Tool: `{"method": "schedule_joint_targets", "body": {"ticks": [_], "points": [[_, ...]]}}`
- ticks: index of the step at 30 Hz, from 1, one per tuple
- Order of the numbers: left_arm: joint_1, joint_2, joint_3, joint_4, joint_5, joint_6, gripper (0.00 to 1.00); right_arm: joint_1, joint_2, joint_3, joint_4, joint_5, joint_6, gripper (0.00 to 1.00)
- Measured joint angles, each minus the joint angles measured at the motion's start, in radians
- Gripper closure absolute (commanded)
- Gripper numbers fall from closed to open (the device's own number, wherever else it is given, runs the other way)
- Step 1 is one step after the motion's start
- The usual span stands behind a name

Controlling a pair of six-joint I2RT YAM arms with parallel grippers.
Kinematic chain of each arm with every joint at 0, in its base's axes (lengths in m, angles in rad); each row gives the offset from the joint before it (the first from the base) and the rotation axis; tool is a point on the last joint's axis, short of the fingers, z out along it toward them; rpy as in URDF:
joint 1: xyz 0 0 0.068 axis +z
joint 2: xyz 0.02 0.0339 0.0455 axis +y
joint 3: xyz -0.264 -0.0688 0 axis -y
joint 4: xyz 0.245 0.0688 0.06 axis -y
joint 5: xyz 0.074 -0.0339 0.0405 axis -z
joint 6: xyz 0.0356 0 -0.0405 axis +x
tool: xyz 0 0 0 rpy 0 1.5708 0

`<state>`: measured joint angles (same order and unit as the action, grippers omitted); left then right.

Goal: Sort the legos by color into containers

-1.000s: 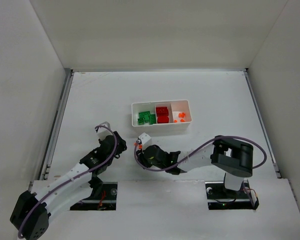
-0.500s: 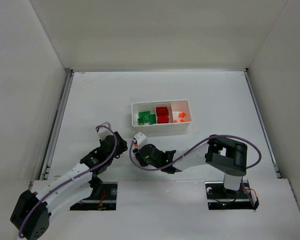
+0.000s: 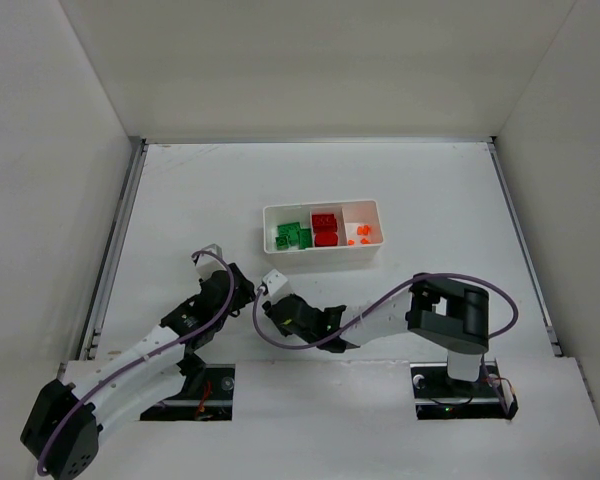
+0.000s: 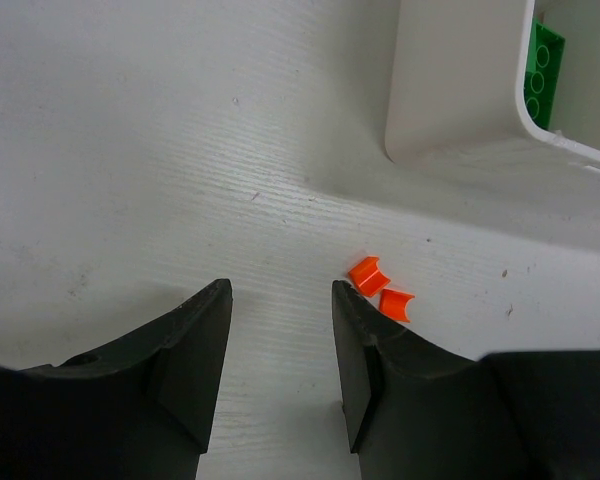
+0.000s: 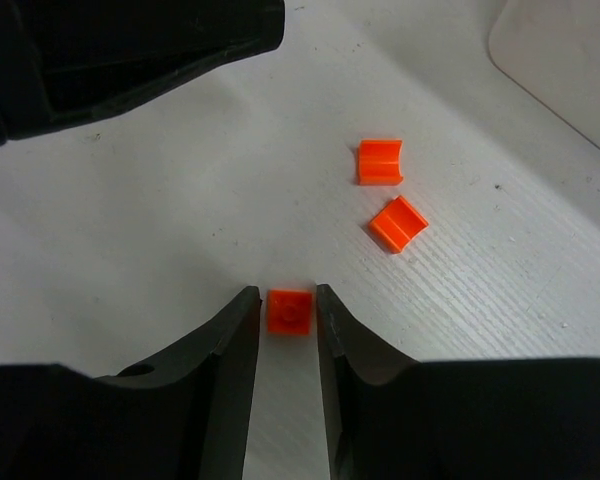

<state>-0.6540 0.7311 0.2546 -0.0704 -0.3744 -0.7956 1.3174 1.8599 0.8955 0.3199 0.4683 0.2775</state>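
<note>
The right gripper (image 5: pixel 286 290) has matte black plastic fingers with rounded tips. They stand a narrow way apart, straddling a flat, square orange brick (image 5: pixel 288 311) with one round stud on top. The wrist view does not settle whether the jaws actually press its sides. Just beyond the tips and to the right lie two glossy orange channel pieces (image 5: pixel 380 162), each a short U-shaped trough, close together but apart.

The left gripper (image 4: pixel 280 300) is partly open with only bare table (image 4: pixel 130 150) between its jaws. That surface is white and finely ridged.

Farther ahead of both grippers sits the smooth, thin-walled white tray (image 3: pixel 320 206). It holds green bricks (image 3: pixel 293 236) in the left compartment, red bricks (image 3: pixel 325 230) in the middle and tiny orange bits (image 3: pixel 361 236) in the right.
</note>
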Motion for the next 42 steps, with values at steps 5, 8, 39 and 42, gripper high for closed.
{"method": "schedule_joint_targets", "body": {"ticks": [5, 8, 39, 42], "points": [[-0.003, 0.008, 0.0, 0.001, 0.0, 0.0, 0.56, 0.007, 0.0, 0.0, -0.002, 0.005, 0.012, 0.77], [-0.005, 0.014, 0.0, 0.011, 0.0, 0.001, 0.55, 0.013, -0.003, -0.003, -0.002, 0.016, 0.02, 0.79], [-0.17, 0.238, 0.055, 0.207, -0.048, 0.082, 0.62, -0.671, -0.575, -0.19, -0.052, 0.032, 0.036, 0.79], [-0.172, 0.261, 0.06, 0.218, -0.052, 0.093, 0.64, -0.676, -0.505, -0.187, -0.065, 0.005, 0.035, 0.79]]}}
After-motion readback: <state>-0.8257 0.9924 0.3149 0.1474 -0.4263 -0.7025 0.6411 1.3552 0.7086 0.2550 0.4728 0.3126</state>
